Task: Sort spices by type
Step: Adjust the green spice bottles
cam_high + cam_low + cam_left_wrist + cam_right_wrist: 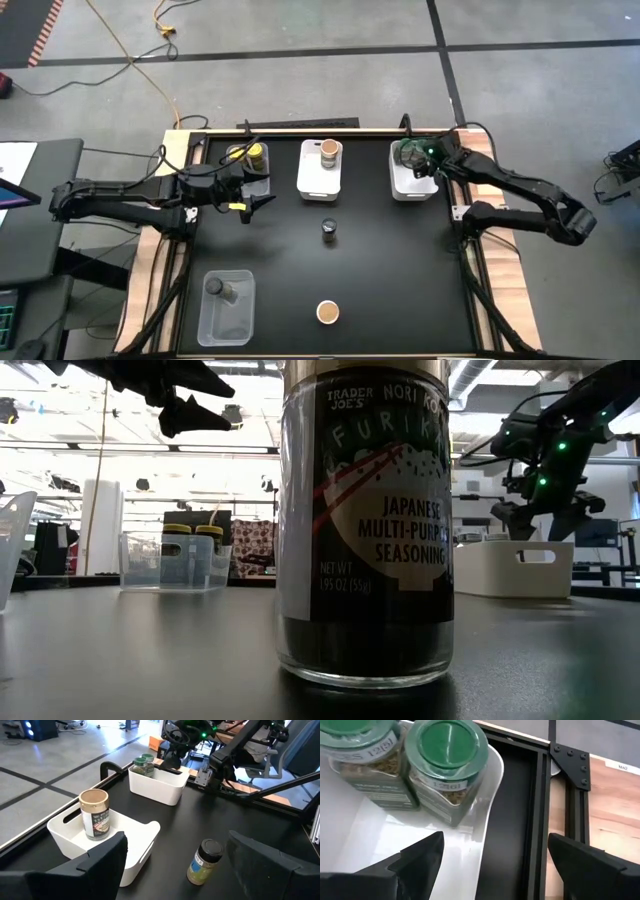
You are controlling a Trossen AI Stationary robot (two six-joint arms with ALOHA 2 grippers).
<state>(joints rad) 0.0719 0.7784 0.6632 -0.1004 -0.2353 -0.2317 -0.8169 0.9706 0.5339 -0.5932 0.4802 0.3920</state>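
Note:
The spices are small round jars. A dark-lidded jar [329, 231] [205, 861] stands on the table's middle, and a tan-lidded one [327, 313] [365, 520] stands near the front edge. Two green-lidded jars [445, 765] [360, 755] stand in the far-right white bin [415, 185]. My right gripper [406, 158] [495, 860] hangs open just above that bin, slanting down, its fingers clear of the jars. My left gripper [260, 198] [180, 870] hovers open beside the far-left clear bin [250, 170], pointing toward the dark-lidded jar and holding nothing.
A tan-lidded jar [94, 814] stands in the far middle white bin [320, 180]. Yellow-lidded jars [255, 153] stand in the far-left clear bin. A grey-lidded jar [220, 290] stands in the near-left clear bin [227, 320]. Open black tabletop lies on the right half.

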